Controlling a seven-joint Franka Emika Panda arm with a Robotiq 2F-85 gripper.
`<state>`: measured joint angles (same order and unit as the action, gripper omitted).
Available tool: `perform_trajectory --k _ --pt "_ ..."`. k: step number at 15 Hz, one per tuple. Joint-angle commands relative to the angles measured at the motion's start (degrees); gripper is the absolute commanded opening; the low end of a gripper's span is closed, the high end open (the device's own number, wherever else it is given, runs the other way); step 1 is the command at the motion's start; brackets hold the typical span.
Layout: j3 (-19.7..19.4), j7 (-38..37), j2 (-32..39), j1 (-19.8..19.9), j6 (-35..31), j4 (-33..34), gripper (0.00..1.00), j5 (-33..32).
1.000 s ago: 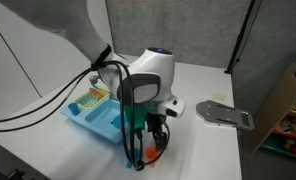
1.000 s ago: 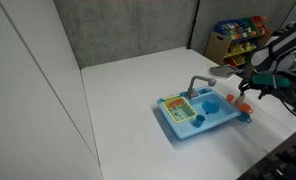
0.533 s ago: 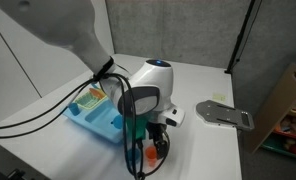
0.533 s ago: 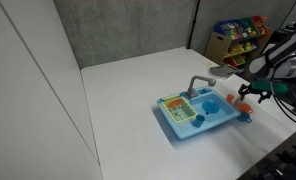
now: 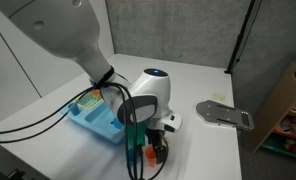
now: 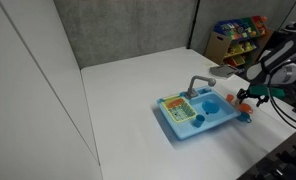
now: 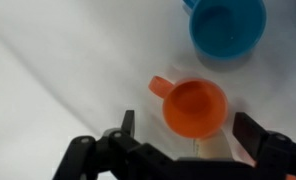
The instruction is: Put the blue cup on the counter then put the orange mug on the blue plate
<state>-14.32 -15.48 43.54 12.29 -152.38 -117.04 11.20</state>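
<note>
Sunk slightly lower since a second ago with the claw (image 7: 191,135), still open, jaws wide astride the orange mug (image 7: 193,107) without touching it. Sits upright on the white table (image 7: 48,80), handle pointing left in the wrist view. Blue cup (image 7: 228,25) near, apart; light-blue toy sink (image 6: 208,124) beyond.

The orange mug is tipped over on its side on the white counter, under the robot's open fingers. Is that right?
No. The orange mug stands upright, not on its side: the wrist view looks straight into its open top. It is on the white counter, under the open fingers.
</note>
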Motion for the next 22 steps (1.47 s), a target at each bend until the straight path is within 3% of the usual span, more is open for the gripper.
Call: perform_trajectory --k 1,10,15,16,22 --pt "1.6 2.69 1.45 1.64 -1.79 1.77 1.0 -0.1" --pt "2.8 10.72 1.19 2.26 -3.41 1.23 1.0 -2.56" --pt "3.84 14.89 0.15 3.84 -0.62 1.3 1.0 -4.02" --pt "2.61 11.88 1.15 2.04 -2.61 0.81 1.0 -3.67" --pt "3.38 13.63 1.46 2.97 -3.5 0.56 1.0 -3.7"
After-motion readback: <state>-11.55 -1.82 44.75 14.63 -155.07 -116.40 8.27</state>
